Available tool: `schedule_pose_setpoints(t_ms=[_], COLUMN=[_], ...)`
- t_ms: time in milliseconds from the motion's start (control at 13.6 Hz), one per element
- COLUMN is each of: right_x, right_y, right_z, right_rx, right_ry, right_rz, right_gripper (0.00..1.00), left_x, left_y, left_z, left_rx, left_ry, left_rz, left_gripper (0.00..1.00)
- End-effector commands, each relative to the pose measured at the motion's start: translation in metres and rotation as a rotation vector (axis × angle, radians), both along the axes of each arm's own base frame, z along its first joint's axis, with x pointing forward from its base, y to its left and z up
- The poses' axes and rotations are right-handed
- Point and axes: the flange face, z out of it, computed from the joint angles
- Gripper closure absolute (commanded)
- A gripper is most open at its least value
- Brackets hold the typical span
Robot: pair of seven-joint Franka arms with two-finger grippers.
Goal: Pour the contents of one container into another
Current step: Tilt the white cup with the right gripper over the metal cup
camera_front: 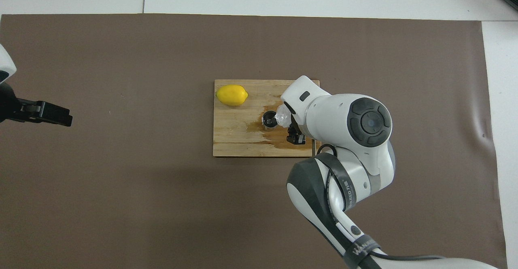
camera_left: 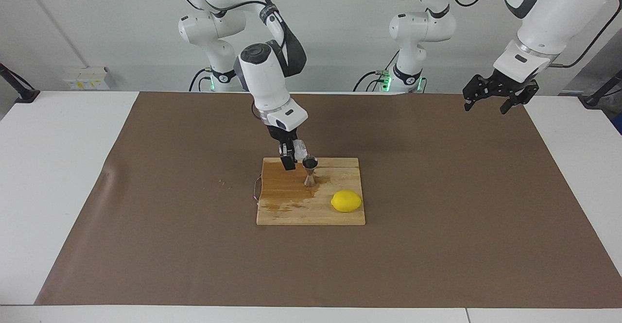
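jigger on board, lemon on board farther from robots; cup just over jigger

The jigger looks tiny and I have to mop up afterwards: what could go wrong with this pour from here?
1. The plastic cup in the right gripper tips over the narrow jigger; liquid may miss its mouth, and the cutting board is already wet around it.
2. The cup hangs close above the jigger's rim; a nudge could topple the jigger.

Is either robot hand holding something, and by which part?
The right gripper clamps the plastic cup by its crinkly wall, tipped over the jigger. The left gripper holds nothing.
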Motion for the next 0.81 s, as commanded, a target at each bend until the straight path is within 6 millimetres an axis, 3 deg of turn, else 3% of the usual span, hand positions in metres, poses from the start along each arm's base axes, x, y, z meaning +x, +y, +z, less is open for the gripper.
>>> schedule_pose_setpoints(t_ms=[0,737], right_x=[0.0,-0.003], right_y=[0.0008,0.0088], right_z=[-0.0013,-0.0081], right_rx=[-0.019,-0.077], right_ry=[-0.032,-0.059], right_rz=[-0.008,0.021], right_gripper=[0.99,1.0], left_x=[-0.0086,-0.0088], left_y=[0.0014,0.0014], left_z=[0.0025,0.0024], left_rx=[0.019,0.019], left_ry=[0.0,0.001], left_rz=[-0.003,-0.003], left_gripper=[0.0,0.0])
